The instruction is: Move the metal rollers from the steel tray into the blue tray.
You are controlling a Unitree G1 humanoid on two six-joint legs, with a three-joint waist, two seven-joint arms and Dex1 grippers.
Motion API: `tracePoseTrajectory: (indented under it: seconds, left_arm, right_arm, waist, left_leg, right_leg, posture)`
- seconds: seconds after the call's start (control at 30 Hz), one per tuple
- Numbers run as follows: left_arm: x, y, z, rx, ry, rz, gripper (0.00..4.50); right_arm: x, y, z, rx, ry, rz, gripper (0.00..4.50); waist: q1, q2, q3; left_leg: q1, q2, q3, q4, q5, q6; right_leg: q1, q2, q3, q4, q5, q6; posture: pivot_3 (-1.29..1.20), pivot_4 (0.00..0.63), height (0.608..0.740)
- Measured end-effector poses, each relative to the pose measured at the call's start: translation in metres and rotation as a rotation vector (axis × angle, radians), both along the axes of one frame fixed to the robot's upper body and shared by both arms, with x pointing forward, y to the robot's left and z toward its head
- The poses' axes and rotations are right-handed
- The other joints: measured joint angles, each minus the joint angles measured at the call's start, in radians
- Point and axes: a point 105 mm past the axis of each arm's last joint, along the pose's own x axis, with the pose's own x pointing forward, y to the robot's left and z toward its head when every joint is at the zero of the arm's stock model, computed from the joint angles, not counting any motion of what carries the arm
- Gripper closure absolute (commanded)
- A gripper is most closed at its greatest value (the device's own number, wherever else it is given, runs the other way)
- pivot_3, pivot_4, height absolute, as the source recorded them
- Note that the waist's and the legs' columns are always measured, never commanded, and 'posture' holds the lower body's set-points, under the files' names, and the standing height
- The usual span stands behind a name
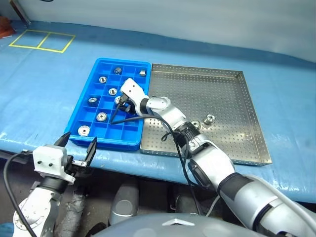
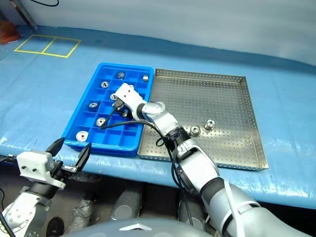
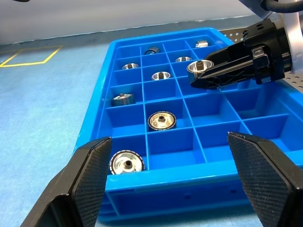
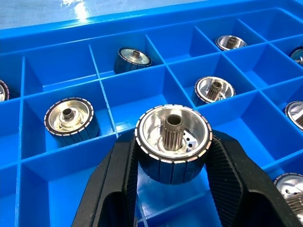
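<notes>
The blue tray (image 1: 105, 142) lies left of the steel tray (image 1: 227, 94), edge to edge. Several metal rollers rest in the blue tray's compartments, such as one at the front left (image 1: 83, 130). Two rollers (image 1: 195, 124) (image 1: 210, 118) lie on the steel tray near its front. My right gripper (image 1: 120, 104) hangs over the middle of the blue tray, shut on a roller (image 4: 173, 137) held just above a compartment. My left gripper (image 1: 79, 143) stands open at the table's front edge, just short of the blue tray's front left corner, with nothing in it.
Both trays sit on a blue table cover (image 1: 44, 98). Yellow tape squares (image 1: 42, 40) mark the far left. The right arm and its black cable (image 1: 163, 123) cross the steel tray's front left corner.
</notes>
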Motion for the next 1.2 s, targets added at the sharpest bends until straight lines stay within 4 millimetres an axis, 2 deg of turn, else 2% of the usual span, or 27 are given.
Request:
tracePoseTrajectory:
  seconds: [0.17,0.37,0.5,0.63,0.73,0.77,0.87,0.9,0.97,1.07,1.2]
  left_arm:
    - [-0.002,0.0,0.0,0.007,-0.002,0.009,0.21]
    - [0.003,-0.002,0.004,0.011,-0.026,-0.008,0.21]
    - [0.014,-0.009,0.014,0.024,-0.062,-0.069,0.21]
    - [0.03,-0.018,0.022,0.017,-0.09,-0.155,0.21]
    - [0.044,-0.03,0.025,0.018,-0.092,-0.241,0.21]
    - [0.05,-0.036,0.025,0.015,-0.09,-0.282,0.21]
    - [0.066,-0.052,0.024,-0.004,-0.078,-0.391,0.21]
    - [0.071,-0.062,0.024,-0.01,-0.073,-0.445,0.21]
    - [0.076,-0.072,0.022,-0.014,-0.065,-0.505,0.21]
    - [0.087,-0.093,0.019,-0.023,-0.046,-0.617,0.21]
    - [0.091,-0.105,0.015,-0.03,-0.023,-0.679,0.21]
  right_arm:
    - [0.005,-0.004,-0.003,0.001,0.021,-0.021,2.8]
    - [0.008,-0.007,-0.004,0.019,0.04,-0.049,0.83]
    - [0.006,-0.013,0.001,0.076,0.01,-0.067,0.83]
    - [0.002,-0.032,0.016,0.134,-0.047,-0.107,0.83]
    - [-0.001,-0.063,0.035,0.175,-0.107,-0.189,0.83]
    - [-0.003,-0.078,0.041,0.179,-0.128,-0.234,0.83]
    - [-0.011,-0.121,0.047,0.148,-0.156,-0.358,0.83]
    - [-0.016,-0.141,0.044,0.119,-0.158,-0.419,0.83]
    - [-0.022,-0.163,0.039,0.077,-0.145,-0.493,0.83]
    - [-0.036,-0.207,0.025,0.024,-0.093,-0.678,0.83]
    - [-0.048,-0.241,0.012,0.004,-0.034,-0.838,0.83]
  waist:
    - [0.029,0.0,0.0]
    - [0.042,0.0,0.0]
    - [0.04,0.001,0.0]
    - [0.029,0.001,0.001]
    - [0.01,0.002,0.001]
    - [0.004,0.002,0.001]
    - [-0.043,0.003,0.0]
    - [-0.067,0.003,0.0]
    - [-0.102,0.003,0.0]
    - [-0.159,0.003,0.0]
    - [-0.218,0.004,0.0]
  left_leg:
    - [0.0,0.0,0.0,-0.001,0.0,0.0]
    - [-0.001,0.0,0.0,0.0,0.0,0.0]
    - [-0.002,0.0,0.0,0.0,0.0,0.0]
    - [-0.002,0.0,-0.001,0.0,0.0,-0.001]
    - [-0.002,-0.001,-0.002,0.001,0.001,-0.002]
    - [-0.002,-0.001,-0.002,0.001,0.001,-0.002]
    - [-0.002,-0.001,-0.001,0.002,0.001,-0.002]
    - [-0.002,-0.001,0.0,0.003,0.001,-0.002]
    - [-0.001,-0.001,0.0,0.002,0.001,-0.002]
    - [0.0,-0.001,0.0,0.002,0.001,-0.001]
    - [0.001,0.0,0.0,0.001,0.0,-0.001]
  right_leg:
    - [-0.001,0.0,0.0,0.0,0.0,0.0]
    - [-0.001,0.0,-0.001,0.0,-0.001,-0.001]
    - [-0.001,0.0,-0.001,-0.001,-0.001,0.0]
    - [-0.001,0.0,-0.001,0.0,-0.001,0.0]
    - [0.0,0.0,-0.001,0.0,0.0,0.0]
    - [0.001,0.0,-0.001,-0.001,0.0,0.001]
    - [0.002,-0.001,0.0,-0.001,0.001,0.002]
    - [0.002,-0.001,0.001,-0.001,0.001,0.003]
    - [0.002,-0.001,0.001,-0.001,0.001,0.003]
    - [0.002,0.0,0.002,0.002,0.003,0.006]
    - [0.001,0.001,0.003,0.003,0.003,0.007]
  posture:
    - [0.58,0.15,0.74]
    - [0.5,0.15,0.74]
    - [0.41,0.15,0.74]
    - [0.31,0.15,0.74]
    - [0.2,0.15,0.74]
    - [0.17,0.15,0.74]
    - [0.1,0.15,0.74]
    - [0.07,0.15,0.74]
    - [0.02,0.15,0.74]
    - [-0.03,0.15,0.74]
    - [-0.05,0.15,0.74]
